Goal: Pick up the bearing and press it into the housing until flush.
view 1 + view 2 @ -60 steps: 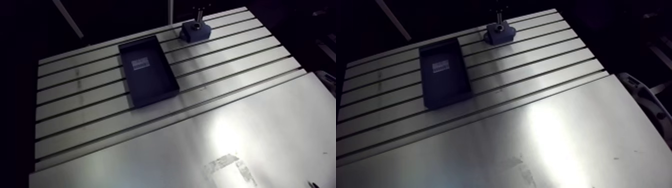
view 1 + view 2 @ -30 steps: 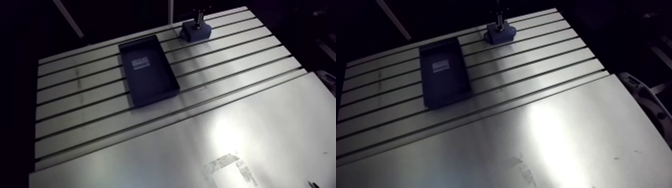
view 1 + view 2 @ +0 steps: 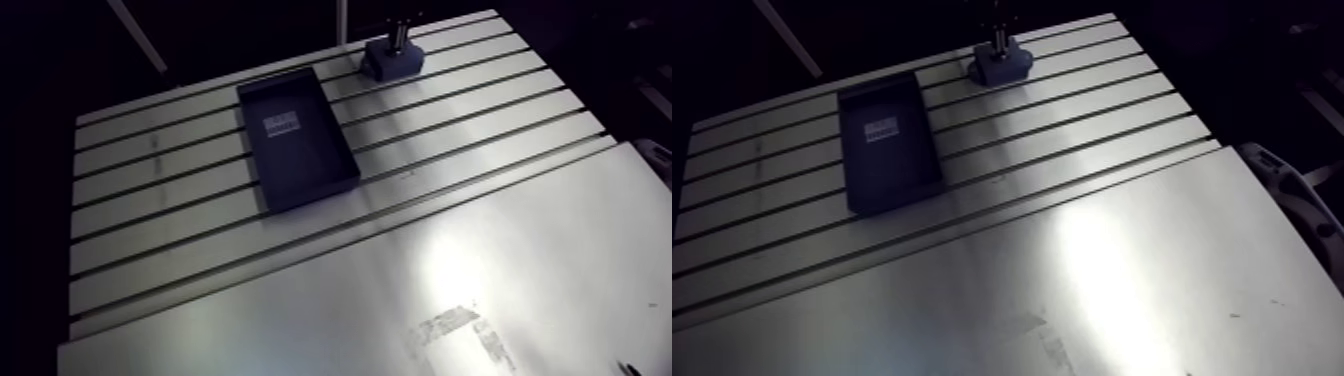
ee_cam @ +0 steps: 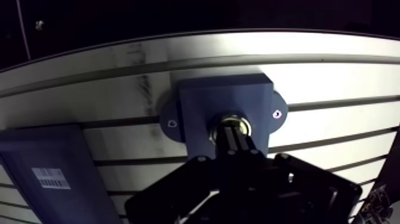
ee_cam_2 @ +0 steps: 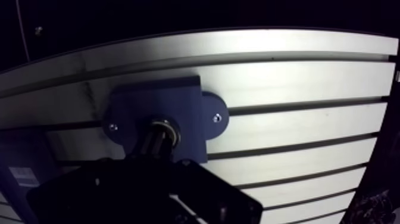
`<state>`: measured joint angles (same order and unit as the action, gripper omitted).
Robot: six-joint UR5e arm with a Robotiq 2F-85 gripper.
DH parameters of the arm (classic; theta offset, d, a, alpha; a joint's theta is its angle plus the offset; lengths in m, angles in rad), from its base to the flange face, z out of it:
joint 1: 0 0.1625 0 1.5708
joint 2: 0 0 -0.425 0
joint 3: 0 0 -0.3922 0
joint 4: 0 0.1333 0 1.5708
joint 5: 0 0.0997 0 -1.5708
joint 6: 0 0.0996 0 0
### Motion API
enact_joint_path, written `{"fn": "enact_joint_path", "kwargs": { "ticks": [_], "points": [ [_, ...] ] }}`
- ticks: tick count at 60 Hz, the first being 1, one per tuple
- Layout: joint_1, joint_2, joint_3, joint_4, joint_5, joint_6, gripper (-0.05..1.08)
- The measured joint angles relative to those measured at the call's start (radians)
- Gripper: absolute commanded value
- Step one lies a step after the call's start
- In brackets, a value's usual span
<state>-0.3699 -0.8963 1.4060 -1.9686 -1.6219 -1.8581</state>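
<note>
Closed on nothing, the claw (image 4: 232, 132) stands straight over the bearing (image 4: 229, 118), which sits in the housing (image 4: 202, 98) bore directly beneath its tips.

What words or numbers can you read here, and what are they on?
White label in the tray: stripes like a barcode with small print, too blurred to read.
Housing: nothing written on it.
Table: no words or numbers, only scuffs.
So nothing here can be read as text.
</note>
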Motion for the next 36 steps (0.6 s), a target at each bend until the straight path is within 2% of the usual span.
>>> {"fn": "enact_joint_path", "kwargs": {
  "ticks": [36],
  "points": [
    [0.001, 0.008, -0.005, -0.001, -0.001, 0.0, 1.08]
  ]
}}
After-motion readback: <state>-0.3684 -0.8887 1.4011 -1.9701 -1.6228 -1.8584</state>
